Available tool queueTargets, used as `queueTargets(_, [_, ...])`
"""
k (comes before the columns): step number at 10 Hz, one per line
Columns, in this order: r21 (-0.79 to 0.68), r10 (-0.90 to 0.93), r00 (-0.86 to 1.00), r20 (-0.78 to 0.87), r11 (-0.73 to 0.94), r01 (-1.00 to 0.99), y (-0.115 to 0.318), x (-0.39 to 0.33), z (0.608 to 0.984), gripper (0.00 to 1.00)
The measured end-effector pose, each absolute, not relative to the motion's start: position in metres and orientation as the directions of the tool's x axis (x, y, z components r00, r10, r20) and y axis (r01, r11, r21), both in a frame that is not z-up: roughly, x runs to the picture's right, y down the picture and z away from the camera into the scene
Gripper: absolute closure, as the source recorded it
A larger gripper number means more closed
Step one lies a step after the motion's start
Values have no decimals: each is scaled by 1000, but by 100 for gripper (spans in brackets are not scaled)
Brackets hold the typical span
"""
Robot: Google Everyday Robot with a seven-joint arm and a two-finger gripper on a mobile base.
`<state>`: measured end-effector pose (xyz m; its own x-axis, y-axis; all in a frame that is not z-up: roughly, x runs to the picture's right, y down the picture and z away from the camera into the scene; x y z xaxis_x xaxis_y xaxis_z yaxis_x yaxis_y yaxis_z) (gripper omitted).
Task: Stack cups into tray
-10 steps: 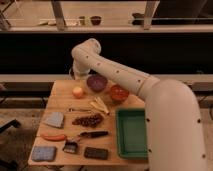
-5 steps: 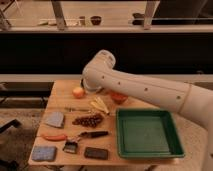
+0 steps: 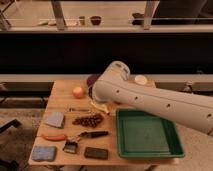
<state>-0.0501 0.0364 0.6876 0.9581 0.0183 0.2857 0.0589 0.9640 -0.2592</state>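
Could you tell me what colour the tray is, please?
Dark green tray, in the camera view; the gripper is hidden behind the arm.

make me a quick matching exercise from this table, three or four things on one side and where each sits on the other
The gripper is hidden behind the arm, so it is left out.

1. tray
2. round orange fruit
3. blue sponge
4. grapes

a. front left corner
b. middle of the table
c. right side, nothing in it
d. back left, near the arm

Pairs: 1-c, 2-d, 3-a, 4-b
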Motion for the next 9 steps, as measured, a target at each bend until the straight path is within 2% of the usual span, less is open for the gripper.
queueTargets(4, [-267,67,961,267,964,7,44,-28,689,100])
queueTargets(6, [-271,84,961,263,963,-11,59,-14,680,94])
queueTargets(9, [-277,115,959,259,960,-40,54,-18,686,94])
